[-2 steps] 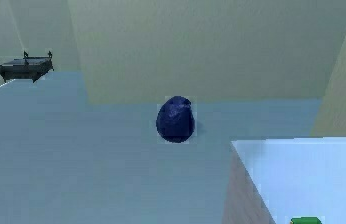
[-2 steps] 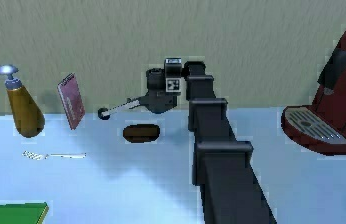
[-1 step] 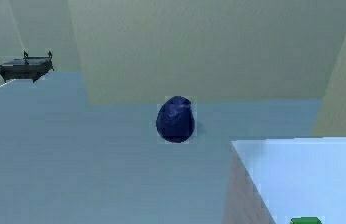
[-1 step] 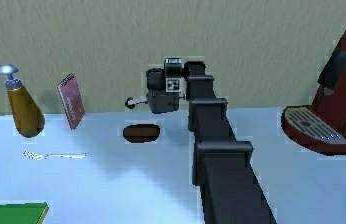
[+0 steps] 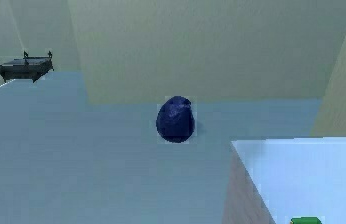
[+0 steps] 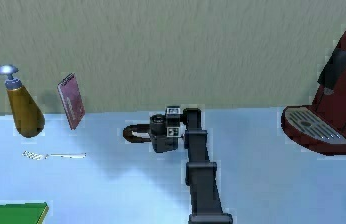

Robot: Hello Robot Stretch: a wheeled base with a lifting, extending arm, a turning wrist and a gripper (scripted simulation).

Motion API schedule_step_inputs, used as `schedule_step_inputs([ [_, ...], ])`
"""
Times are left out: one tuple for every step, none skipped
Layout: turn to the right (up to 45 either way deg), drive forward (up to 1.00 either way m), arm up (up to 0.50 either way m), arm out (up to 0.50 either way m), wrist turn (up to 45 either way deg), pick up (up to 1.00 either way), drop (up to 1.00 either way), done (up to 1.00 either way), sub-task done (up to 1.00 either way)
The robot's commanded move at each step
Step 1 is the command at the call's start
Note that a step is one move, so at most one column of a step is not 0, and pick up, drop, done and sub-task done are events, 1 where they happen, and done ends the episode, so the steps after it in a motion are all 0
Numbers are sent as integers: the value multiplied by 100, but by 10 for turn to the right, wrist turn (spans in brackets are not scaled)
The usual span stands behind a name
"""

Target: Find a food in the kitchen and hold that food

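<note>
Dark-bodied, the two-finger gripper (image 6: 132, 133) sits at the far end of the dark square arm (image 6: 202, 172), above the pale blue countertop (image 6: 241, 150). Only bare countertop lies at and behind its fingers, so it holds nothing. Whether those fingers are spread or pressed together cannot be told. Two small white marker squares (image 6: 173, 119) stand just beside the gripper's body, on the arm's side.

Out past the fingertips, well apart from them, a dark red flat book-like thing (image 6: 71, 100) leans at the wall. Farther the same way stands a brown pear-shaped bottle with a silver pump top (image 6: 22, 106). Nearer than these, a thin white fork lies flat on the counter. A green flat thing (image 6: 16, 213) lies at the counter's near edge on the fingertip side. On the opposite side, behind the arm, stands a dark red coffee machine (image 6: 330, 95).

In the forward view, a dark blue egg-shaped thing (image 5: 176, 120) rests on a pale blue surface. Whether it is a food, and how it lies relative to the gripper, cannot be told.
</note>
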Motion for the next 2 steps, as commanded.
schedule_step_inputs([
  [0, 0, 0, 0, 0, 100, 0, 0, 0],
  [0, 0, 10, 0, 0, 0, 0, 0, 0],
])
